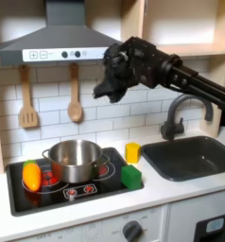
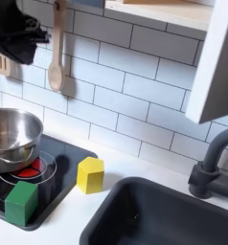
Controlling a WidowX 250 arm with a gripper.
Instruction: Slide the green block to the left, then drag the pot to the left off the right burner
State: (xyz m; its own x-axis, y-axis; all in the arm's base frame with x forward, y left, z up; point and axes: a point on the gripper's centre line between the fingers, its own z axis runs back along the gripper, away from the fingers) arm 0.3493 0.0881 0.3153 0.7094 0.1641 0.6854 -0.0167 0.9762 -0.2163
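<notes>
Up in the air, the gripper [image 1: 109, 87] hangs in front of the white tiles, just under the grey hood [image 1: 58, 43] in the first exterior view, well above the stove [image 1: 72, 180]. It carries nothing; whether its fingers are spread or pressed together I cannot tell, the black shapes blur into one. In the second exterior view the same dark gripper [image 2: 18, 36] shows at the top left corner, next to the wooden spoon [image 2: 56, 48] on the wall.

Down below, the pot [image 1: 74, 159] sits on the black stove, shiny and upright, over the red burner rings. In the second exterior view the pot [image 2: 11, 137] stands at the left edge, a red ring showing just beside its base. The green block [image 1: 131, 176] rests at the stove's front corner on the first exterior view's right, apart from the pot. In the second exterior view the block [image 2: 21, 202] lies on the stove's near corner. A yellow piece [image 2: 90, 174] stands on the counter just beside the stove, between it and the dark sink [image 2: 164, 215]. An orange-yellow item [image 1: 31, 175] lies on the stove at the first exterior view's left, beside the pot.
</notes>
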